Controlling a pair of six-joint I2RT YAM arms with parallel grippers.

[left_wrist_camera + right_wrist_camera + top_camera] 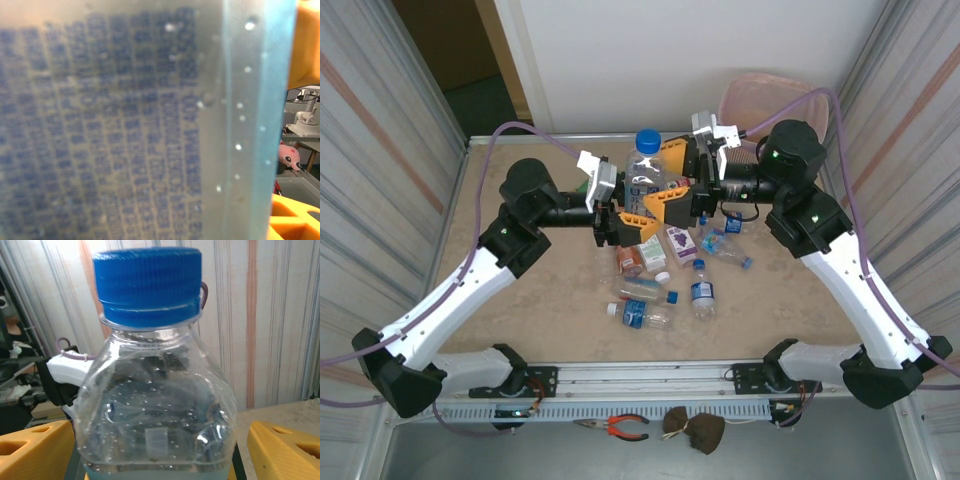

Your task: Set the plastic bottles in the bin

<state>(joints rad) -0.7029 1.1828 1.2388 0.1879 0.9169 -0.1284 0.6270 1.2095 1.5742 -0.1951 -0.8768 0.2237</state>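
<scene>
A large clear bottle (pixel 647 170) with a blue cap (pixel 647 141) stands upright above the middle of the table, between both grippers. My left gripper (pixel 632 208) is shut on its lower body, and the blurred blue label (pixel 125 125) sits right against that wrist camera. My right gripper (pixel 674 178) stands open around the bottle (pixel 155 405), one yellow finger (pixel 35 450) at its side and the other (pixel 285 445) slightly apart from it. Several small bottles lie below on the table, among them a brownish one (pixel 631 260) and clear ones (pixel 703 292). The pale pink bin (pixel 760 95) stands at the far right.
Clear bottles (pixel 646 315) lie nearest the front, and one (pixel 730 250) lies under the right arm. Pliers (pixel 620 427) and a brown pouch (pixel 695 430) rest by the front rail. Ribbed wall panels close in on both sides.
</scene>
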